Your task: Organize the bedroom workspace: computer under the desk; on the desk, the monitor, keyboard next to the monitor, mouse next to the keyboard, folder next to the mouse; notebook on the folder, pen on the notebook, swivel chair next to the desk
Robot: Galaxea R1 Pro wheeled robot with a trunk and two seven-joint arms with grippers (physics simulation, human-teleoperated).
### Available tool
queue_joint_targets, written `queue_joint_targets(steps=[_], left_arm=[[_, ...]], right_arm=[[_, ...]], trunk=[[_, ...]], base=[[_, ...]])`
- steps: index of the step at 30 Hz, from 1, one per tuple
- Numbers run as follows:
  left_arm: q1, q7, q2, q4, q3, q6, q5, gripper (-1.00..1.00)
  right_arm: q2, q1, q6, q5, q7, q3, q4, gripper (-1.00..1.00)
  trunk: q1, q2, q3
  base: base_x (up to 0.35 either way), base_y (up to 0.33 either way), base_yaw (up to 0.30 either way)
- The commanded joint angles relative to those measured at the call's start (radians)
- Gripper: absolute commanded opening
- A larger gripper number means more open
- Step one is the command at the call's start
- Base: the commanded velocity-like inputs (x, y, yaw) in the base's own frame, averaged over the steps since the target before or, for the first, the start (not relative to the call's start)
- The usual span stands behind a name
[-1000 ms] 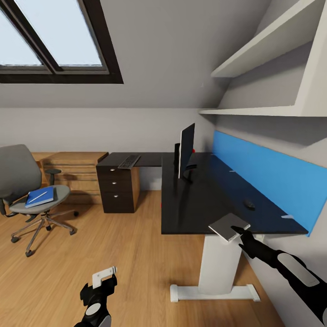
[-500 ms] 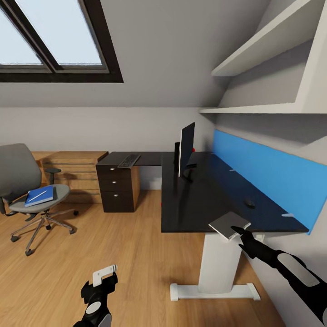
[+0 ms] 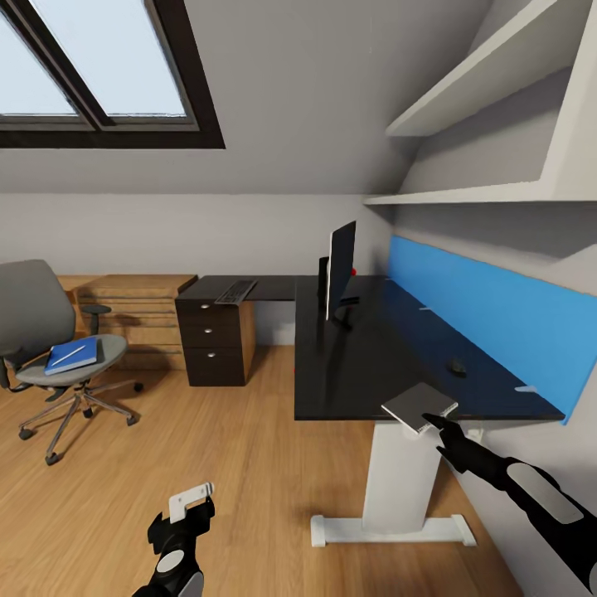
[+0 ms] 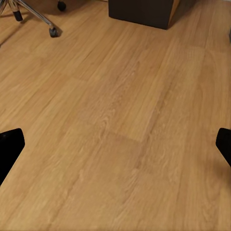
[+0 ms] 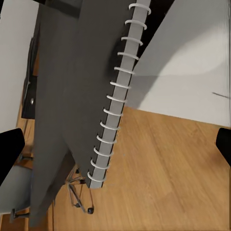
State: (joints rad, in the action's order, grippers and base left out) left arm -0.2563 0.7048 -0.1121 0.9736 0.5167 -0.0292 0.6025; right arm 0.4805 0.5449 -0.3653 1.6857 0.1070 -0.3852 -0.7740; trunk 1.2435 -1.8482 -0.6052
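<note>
One grey spiral-bound notebook [image 3: 419, 408] overhangs the desk's [image 3: 365, 365] near edge, the right gripper [image 3: 439, 427] open wide at it; the left gripper [image 3: 189, 507] hangs spread wide, empty, above the floor [image 4: 120, 120].

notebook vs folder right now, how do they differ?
The notebook is grey; the folder is bright blue. The notebook is at the desk's near edge by the right gripper, partly overhanging; the folder lies on the swivel chair seat with the pen on it. Both are flat and rectangular.
</note>
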Motion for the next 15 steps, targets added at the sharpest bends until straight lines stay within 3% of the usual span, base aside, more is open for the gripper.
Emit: queue_joint_targets(steps=[1, 11, 15], left_arm=[[-0.001, 0.007, -0.001, 0.001, 0.005, -0.003, 0.008, 1.00], [-0.001, 0.007, -0.002, 0.001, 0.005, -0.003, 0.008, 1.00], [-0.001, 0.007, -0.002, -0.001, 0.006, -0.003, 0.007, 1.00]], right_arm=[[0.001, 0.001, 0.000, 0.005, 0.003, -0.003, 0.003, 1.00], [0.001, 0.001, 0.000, 0.005, 0.003, 0.001, 0.006, 1.00], [0.001, 0.001, 0.000, 0.005, 0.003, 0.004, 0.007, 1.00]], trunk=[[0.000, -0.001, -0.001], [0.000, -0.001, -0.001], [0.000, -0.001, -0.001]], base=[[0.000, 0.000, 0.000], [0.001, 0.000, 0.000], [0.137, 0.015, 0.000]])
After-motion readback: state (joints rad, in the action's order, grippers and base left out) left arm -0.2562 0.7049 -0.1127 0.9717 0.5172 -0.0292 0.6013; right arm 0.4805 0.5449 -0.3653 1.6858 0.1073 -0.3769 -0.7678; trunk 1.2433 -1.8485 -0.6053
